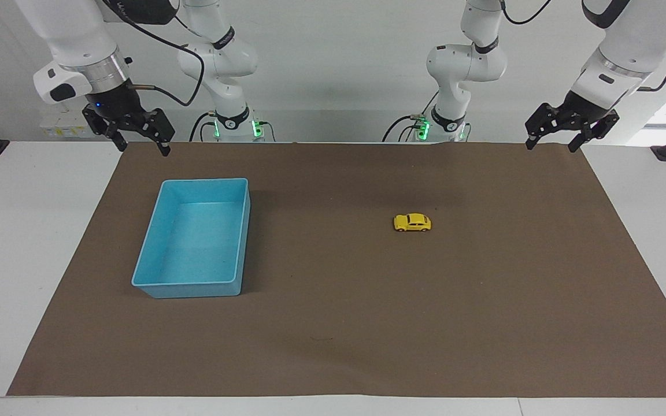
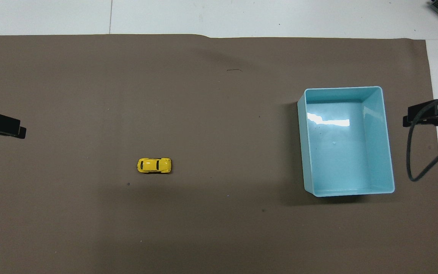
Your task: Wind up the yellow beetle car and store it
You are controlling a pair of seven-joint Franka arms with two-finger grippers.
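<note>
The car [image 1: 412, 223] [image 2: 154, 165] sits on its wheels on the brown mat [image 1: 333, 323] [image 2: 89, 95] covering the worktop, toward the left arm's end, well apart from the empty blue bin [image 1: 148, 254] [image 2: 388, 152] at the right arm's end. Both arms wait raised: the left gripper [image 1: 558, 138] and the right gripper [image 1: 139, 141] hang released, fingers spread, holding nothing, over the mat's left and right ends.

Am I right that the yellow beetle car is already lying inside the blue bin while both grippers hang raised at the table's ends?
Not quite: the yellow beetle car sits on the brown mat, apart from the blue bin, as the overhead view shows. Left gripper and right gripper do hang raised.
</note>
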